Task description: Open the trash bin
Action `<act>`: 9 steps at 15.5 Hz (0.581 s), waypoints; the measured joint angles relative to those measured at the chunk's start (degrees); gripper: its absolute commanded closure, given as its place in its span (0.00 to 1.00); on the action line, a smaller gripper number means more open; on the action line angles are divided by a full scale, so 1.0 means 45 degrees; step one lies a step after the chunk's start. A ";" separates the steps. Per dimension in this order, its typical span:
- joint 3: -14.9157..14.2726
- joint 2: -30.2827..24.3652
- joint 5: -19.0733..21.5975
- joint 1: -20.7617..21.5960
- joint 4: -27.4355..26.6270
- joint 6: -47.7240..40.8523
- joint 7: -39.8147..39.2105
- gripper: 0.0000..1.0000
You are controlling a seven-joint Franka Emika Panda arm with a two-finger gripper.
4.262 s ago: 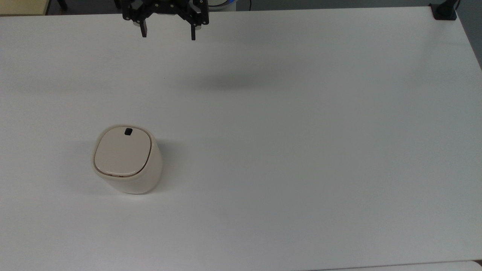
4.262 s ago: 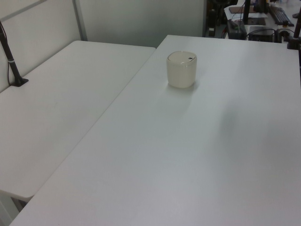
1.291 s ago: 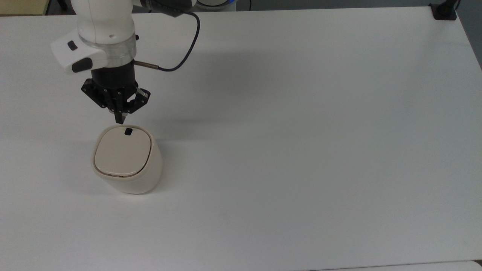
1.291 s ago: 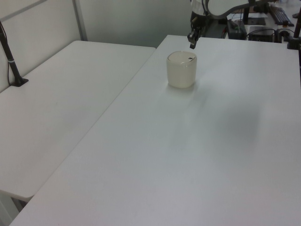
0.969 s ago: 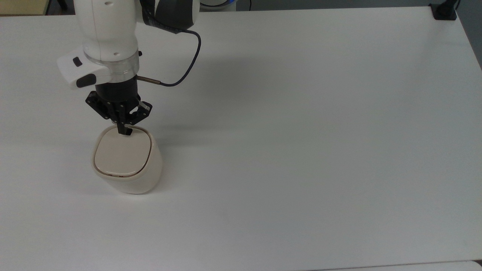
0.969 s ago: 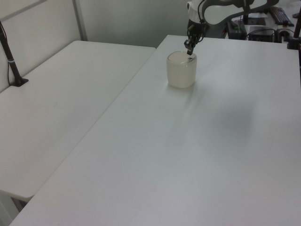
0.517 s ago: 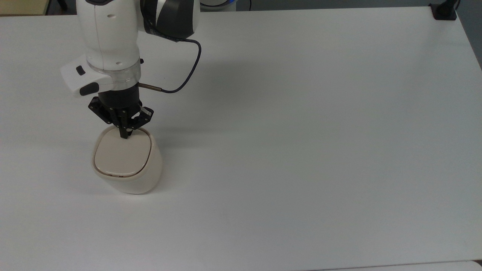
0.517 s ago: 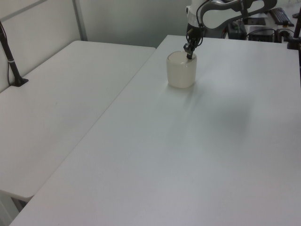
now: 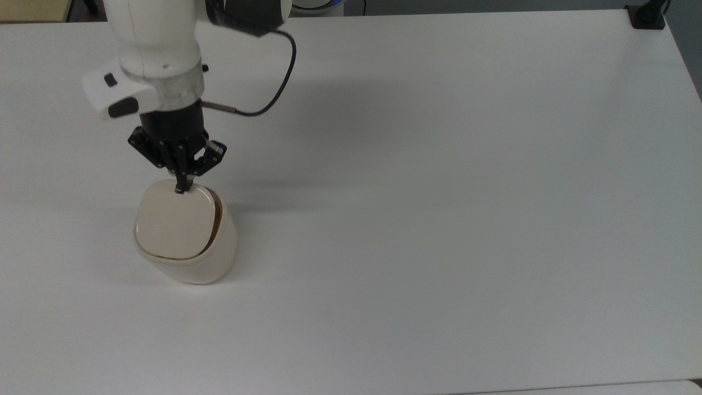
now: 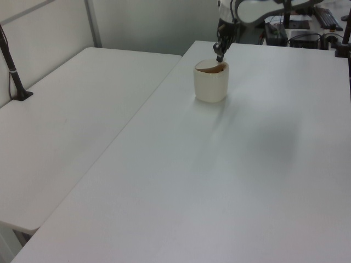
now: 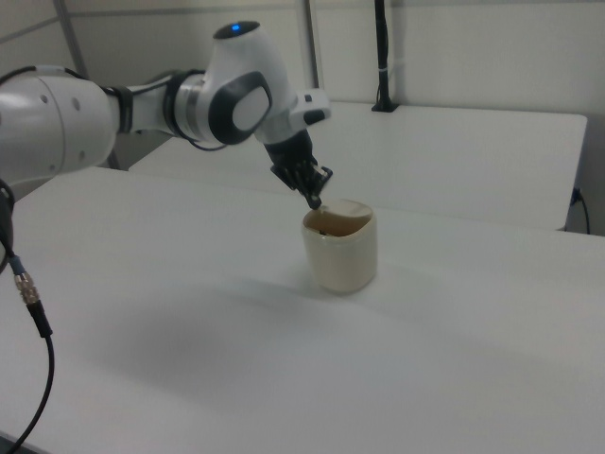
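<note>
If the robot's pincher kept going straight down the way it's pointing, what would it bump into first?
Most likely the trash bin. The gripper, fingers shut, points down right at the edge of the lid, so the lid would probably be hit first, though depth is hard to judge.

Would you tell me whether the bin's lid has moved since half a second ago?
Yes. In the top view the lid has tilted, opening a dark gap along the rim; the trash bin itself stands where it was on the table.
</note>
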 measured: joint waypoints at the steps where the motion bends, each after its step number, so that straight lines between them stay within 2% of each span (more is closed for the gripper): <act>1: 0.0051 -0.0303 0.0026 0.0060 0.0054 -0.0424 0.0000 1.00; 9: 0.0193 -0.2241 0.0061 0.1993 0.0051 -0.4266 0.0001 1.00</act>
